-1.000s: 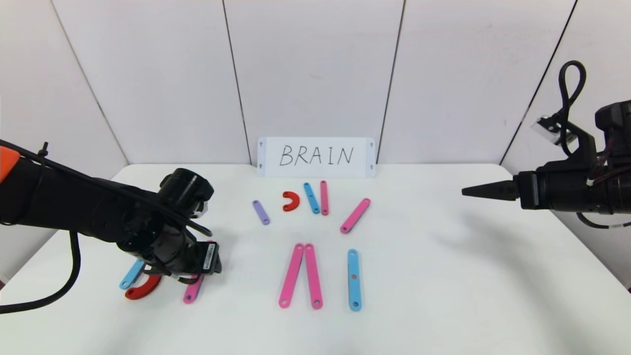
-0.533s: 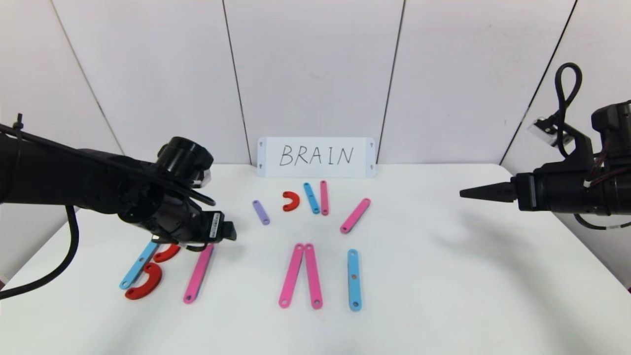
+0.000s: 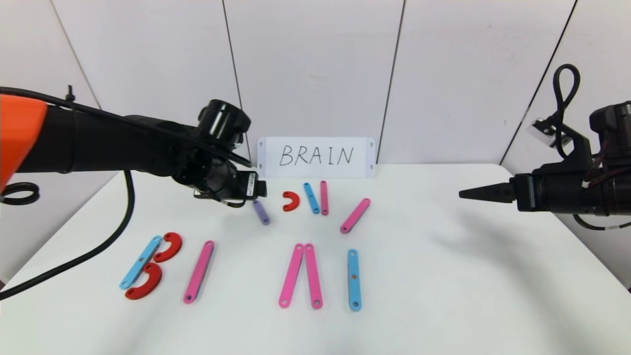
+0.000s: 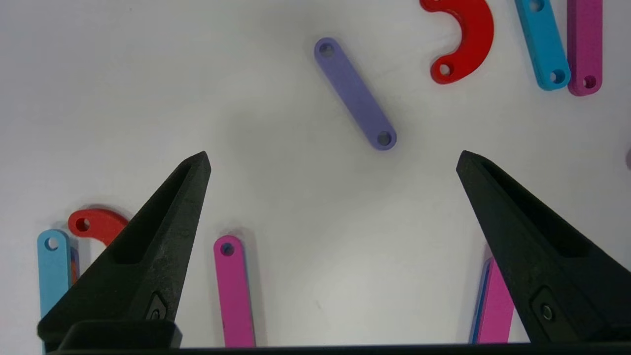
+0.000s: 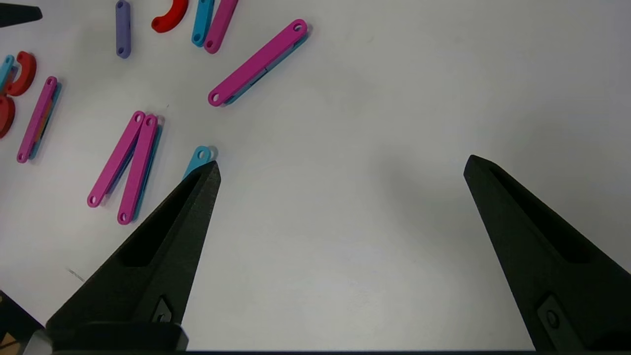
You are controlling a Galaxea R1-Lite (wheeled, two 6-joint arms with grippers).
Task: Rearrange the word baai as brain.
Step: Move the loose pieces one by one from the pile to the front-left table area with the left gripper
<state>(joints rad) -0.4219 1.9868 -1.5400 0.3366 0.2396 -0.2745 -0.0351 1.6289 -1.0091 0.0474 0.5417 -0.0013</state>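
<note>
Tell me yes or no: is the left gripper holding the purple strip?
No. The left gripper hangs open above the table, and the purple strip lies flat on the white surface, clear of both fingers.

On the table lie five pink strips [image 3: 198, 271], three blue strips [image 3: 353, 279] and a single purple strip [image 3: 261, 212], which makes nine straight pieces. There are three red C-shaped curves [image 3: 291, 200], two of them near the front left and one farther back. One white card [image 3: 316, 157] with black handwriting stands at the back, and two grippers are in view.
</note>
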